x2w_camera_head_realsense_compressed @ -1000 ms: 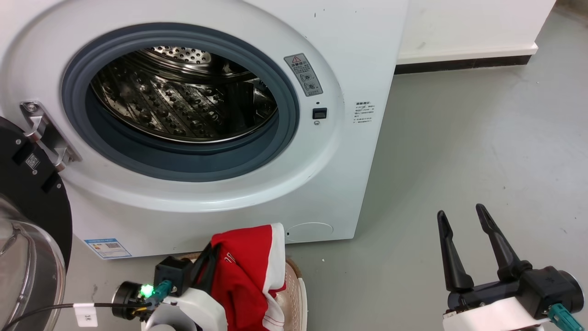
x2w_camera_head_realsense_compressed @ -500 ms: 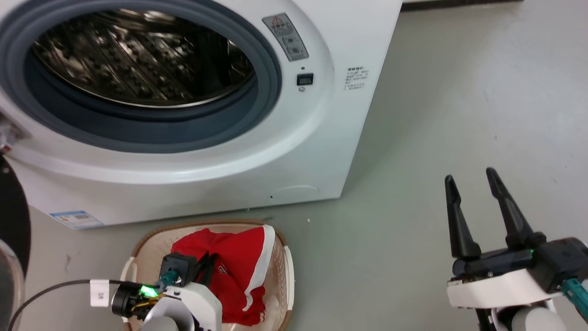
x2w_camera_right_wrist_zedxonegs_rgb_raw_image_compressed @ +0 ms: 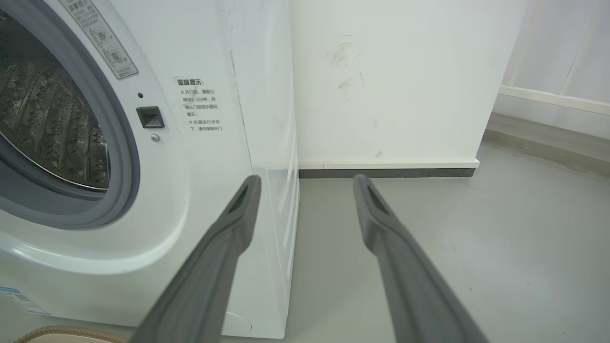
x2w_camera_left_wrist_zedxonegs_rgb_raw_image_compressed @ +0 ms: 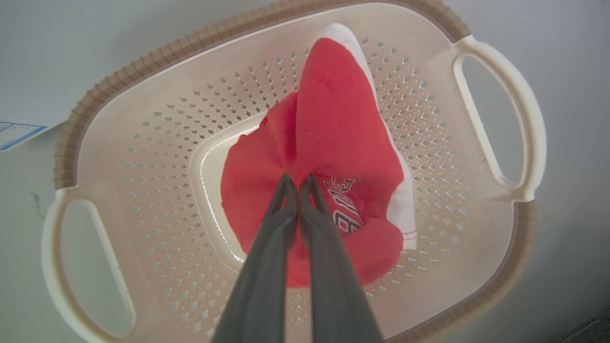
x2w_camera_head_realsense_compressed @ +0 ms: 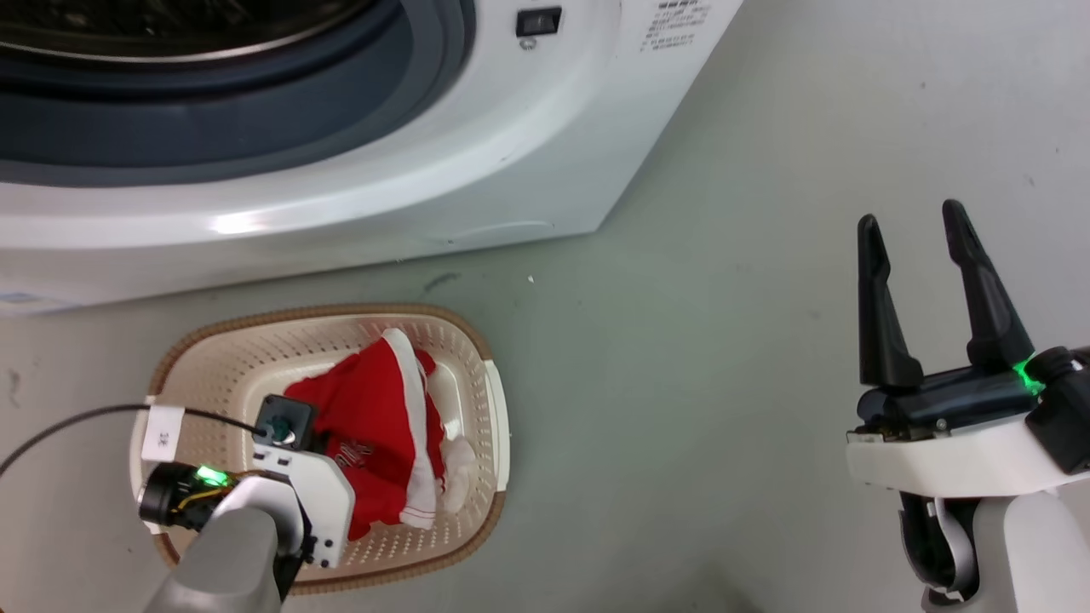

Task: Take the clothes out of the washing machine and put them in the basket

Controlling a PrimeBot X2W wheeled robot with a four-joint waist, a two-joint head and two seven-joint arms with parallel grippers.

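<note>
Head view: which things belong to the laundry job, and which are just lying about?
Job: clothes, basket, washing machine, left hand shut on the clothes in the basket.
Just there: floor, open right hand holding nothing.

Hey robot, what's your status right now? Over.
Left gripper shut on the clothes, fingers pinching red fabric. Clothes inside the basket. Right gripper open, empty, above floor. No obstruction seen.

Clothes [x2w_camera_head_realsense_compressed: 375, 404] in basket [x2w_camera_head_realsense_compressed: 217, 362] before washing machine [x2w_camera_head_realsense_compressed: 383, 191]
</note>
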